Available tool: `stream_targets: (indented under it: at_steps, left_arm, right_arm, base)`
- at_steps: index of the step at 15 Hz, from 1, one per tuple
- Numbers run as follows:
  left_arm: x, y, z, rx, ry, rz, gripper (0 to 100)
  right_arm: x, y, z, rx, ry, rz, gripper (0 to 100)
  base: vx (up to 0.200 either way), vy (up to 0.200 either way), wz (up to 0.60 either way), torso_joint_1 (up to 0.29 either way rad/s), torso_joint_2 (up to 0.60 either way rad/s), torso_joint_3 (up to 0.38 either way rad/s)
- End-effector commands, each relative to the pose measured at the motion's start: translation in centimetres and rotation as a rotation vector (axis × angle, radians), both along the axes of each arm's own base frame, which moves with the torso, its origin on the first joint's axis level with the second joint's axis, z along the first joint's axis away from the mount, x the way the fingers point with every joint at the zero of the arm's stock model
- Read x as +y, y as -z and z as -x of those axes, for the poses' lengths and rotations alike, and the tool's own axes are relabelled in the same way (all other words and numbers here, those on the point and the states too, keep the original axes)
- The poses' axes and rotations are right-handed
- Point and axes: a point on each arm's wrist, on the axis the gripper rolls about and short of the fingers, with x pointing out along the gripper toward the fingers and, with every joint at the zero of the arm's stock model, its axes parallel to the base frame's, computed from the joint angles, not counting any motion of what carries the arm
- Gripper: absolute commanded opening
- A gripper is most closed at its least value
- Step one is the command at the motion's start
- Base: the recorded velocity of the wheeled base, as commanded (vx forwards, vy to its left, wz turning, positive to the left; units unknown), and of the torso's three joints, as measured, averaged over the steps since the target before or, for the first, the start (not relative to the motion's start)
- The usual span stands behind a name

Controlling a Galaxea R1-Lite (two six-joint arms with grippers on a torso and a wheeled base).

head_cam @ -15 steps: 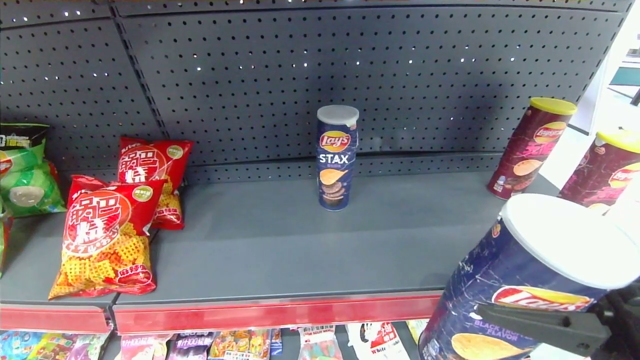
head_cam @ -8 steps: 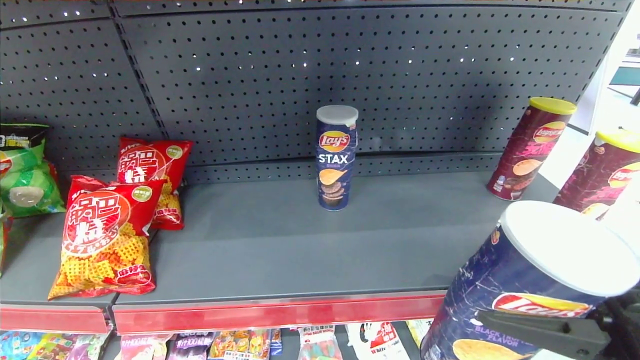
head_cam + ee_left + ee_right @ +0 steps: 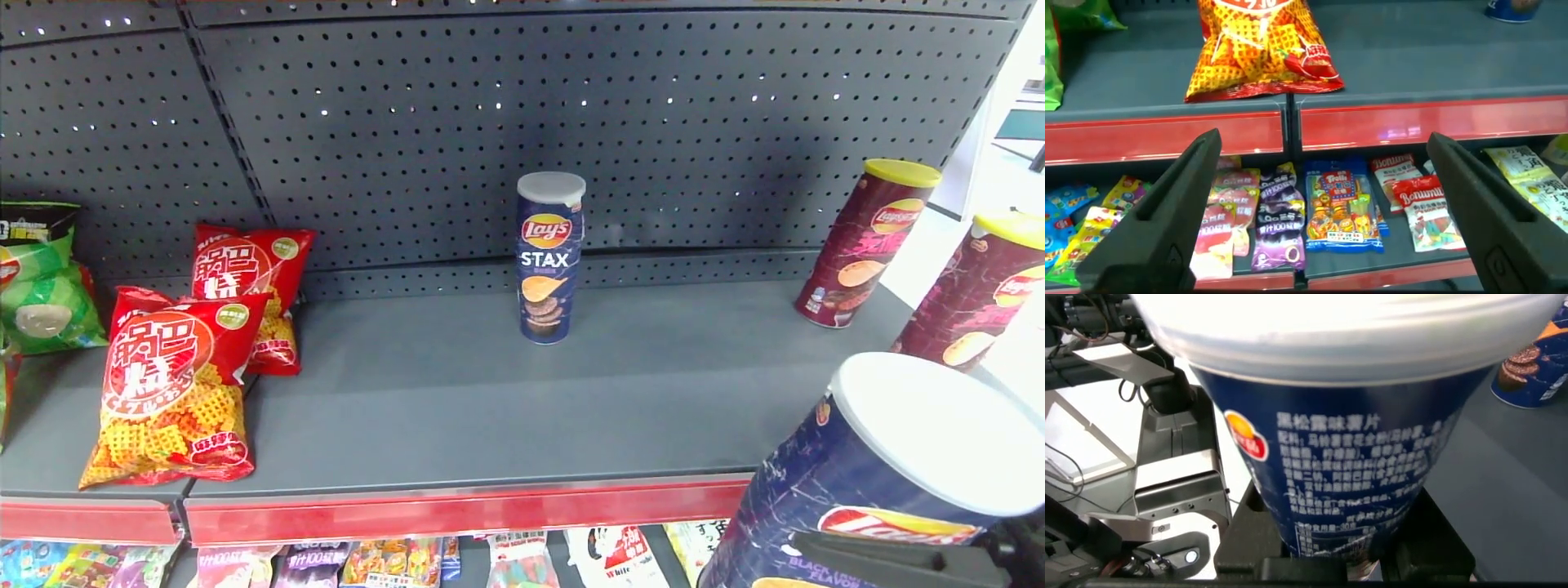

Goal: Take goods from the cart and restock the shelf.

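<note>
My right gripper (image 3: 1339, 559) is clamped around a smooth, cylindrical blue can (image 3: 882, 465) with a white plastic lid, held tilted just off the front right corner of the flat grey metal shelf (image 3: 457, 408). My left gripper (image 3: 1315, 204) has its fingers spread wide, holding nothing. There are two blue cans in all; the second blue can (image 3: 551, 257) stands upright near the shelf's perforated back. Two maroon cans (image 3: 865, 245) are at the right edge and two crinkly red bags (image 3: 167, 392) at the left.
</note>
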Motion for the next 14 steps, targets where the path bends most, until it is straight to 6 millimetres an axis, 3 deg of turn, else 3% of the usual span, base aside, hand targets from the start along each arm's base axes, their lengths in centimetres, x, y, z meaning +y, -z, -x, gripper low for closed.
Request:
stream_targets:
  at_steps: [1,3,13,14]
  left_arm:
    - [0.0,0.01,0.0,0.0,0.0,0.001,100]
    - [0.0,0.01,0.0,0.0,0.0,0.001,100]
    - [0.0,0.01,0.0,0.0,0.0,0.001,100]
    - [0.0,0.01,0.0,0.0,0.0,0.001,100]
  right_arm:
    - [-0.16,0.15,0.26,0.001,-0.001,-0.001,0]
    - [-0.2,0.25,0.31,0.003,-0.001,0.001,0]
    - [-0.32,0.35,0.51,0.003,-0.001,0.001,0]
    - [-0.36,0.46,0.57,0.006,-0.001,0.003,0]
  base:
    - [0.0,0.0,0.0,0.0,0.0,0.0]
    - [0.2,0.0,0.0,0.0,0.0,0.002]
    - [0.0,0.0,0.0,0.0,0.0,0.0]
    - [0.2,0.0,0.0,-0.007,0.0,0.002]
